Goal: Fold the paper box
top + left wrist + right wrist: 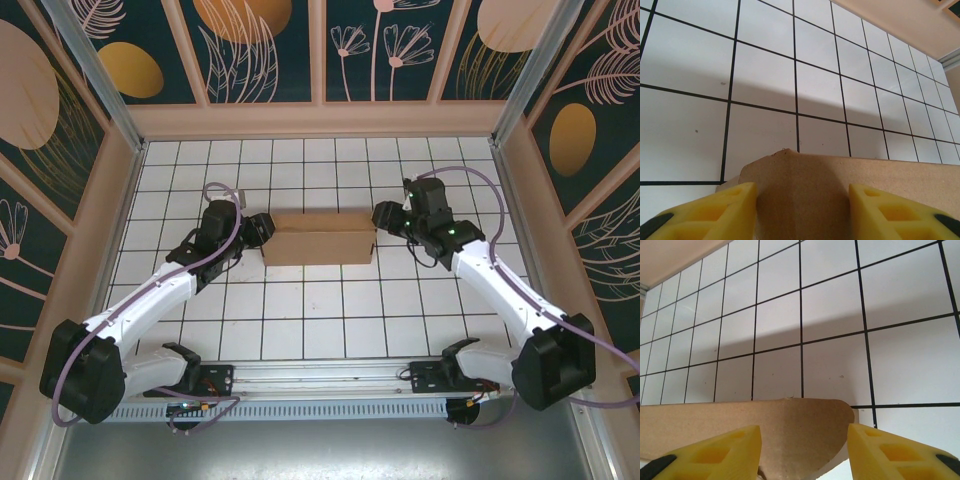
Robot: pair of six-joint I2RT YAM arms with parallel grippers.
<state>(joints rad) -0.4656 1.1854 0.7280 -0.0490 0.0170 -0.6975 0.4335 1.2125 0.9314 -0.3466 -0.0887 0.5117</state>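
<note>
The paper box (318, 238), plain brown cardboard, stands with its front wall upright. One short end sits between the fingers of the left gripper (262, 232). The other end, a round-cornered flap, sits between those of the right gripper (804, 440).

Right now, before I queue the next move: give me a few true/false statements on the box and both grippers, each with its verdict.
1. The paper box lies between the left gripper and the right gripper, one at each end. True.
2. The box is pushed against the back wall. False: it sits mid-table, with grid squares visible behind it.
3. The left gripper's fingers stand apart, with cardboard showing between them. True.
4. The right gripper is shut tight. False: its fingers stand apart, with the rounded cardboard end between them.
5. The box is plain brown, with no print. True.
</note>
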